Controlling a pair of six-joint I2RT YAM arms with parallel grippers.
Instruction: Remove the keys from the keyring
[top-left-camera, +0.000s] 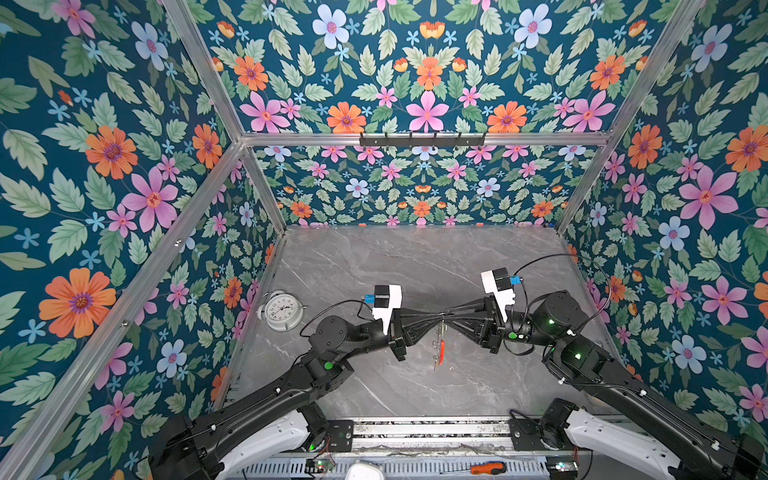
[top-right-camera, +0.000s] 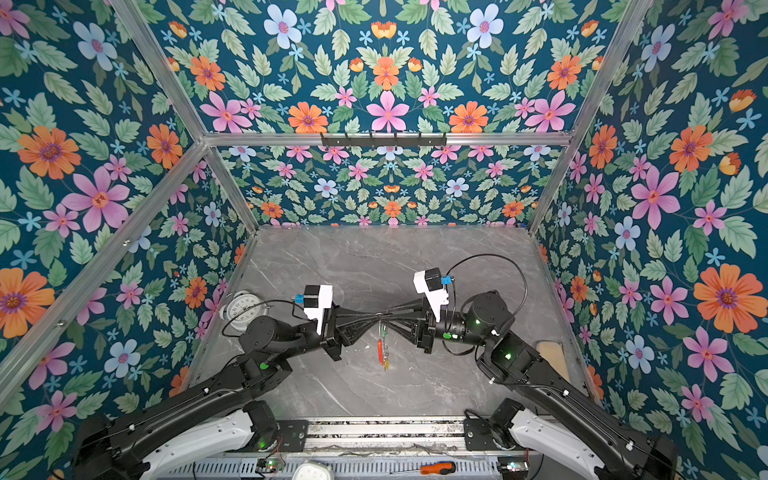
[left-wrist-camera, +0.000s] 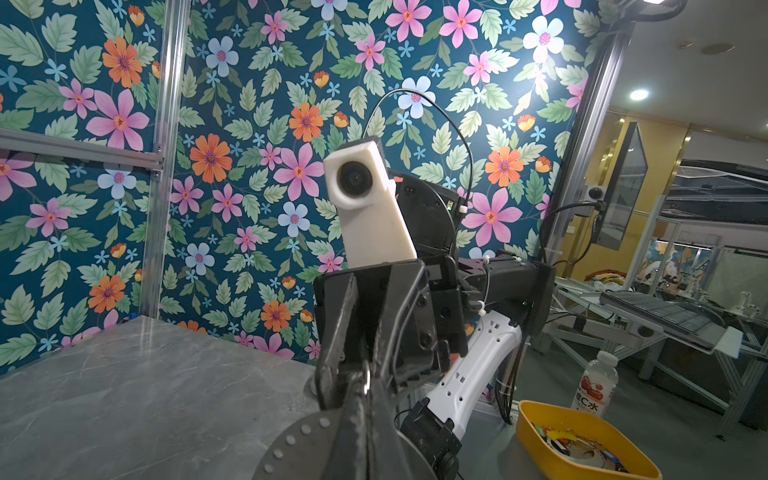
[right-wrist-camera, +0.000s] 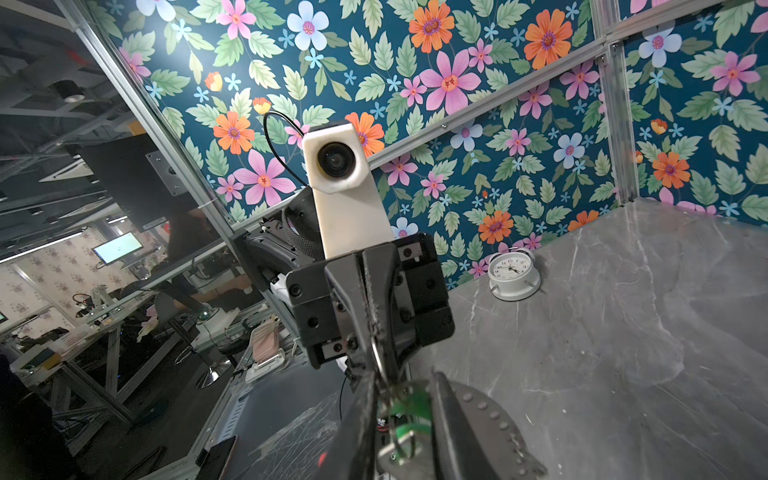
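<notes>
Right wrist, green key (right-wrist-camera: 409, 406) blurred

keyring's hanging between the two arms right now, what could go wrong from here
1. The keyring hangs above the table by a split ring pinched in the left end effector; a slip would drop it all.
2. The right end effector meets the left tip to tip around the green key; a skewed pull may knock the two together or only twist the ring.
</notes>
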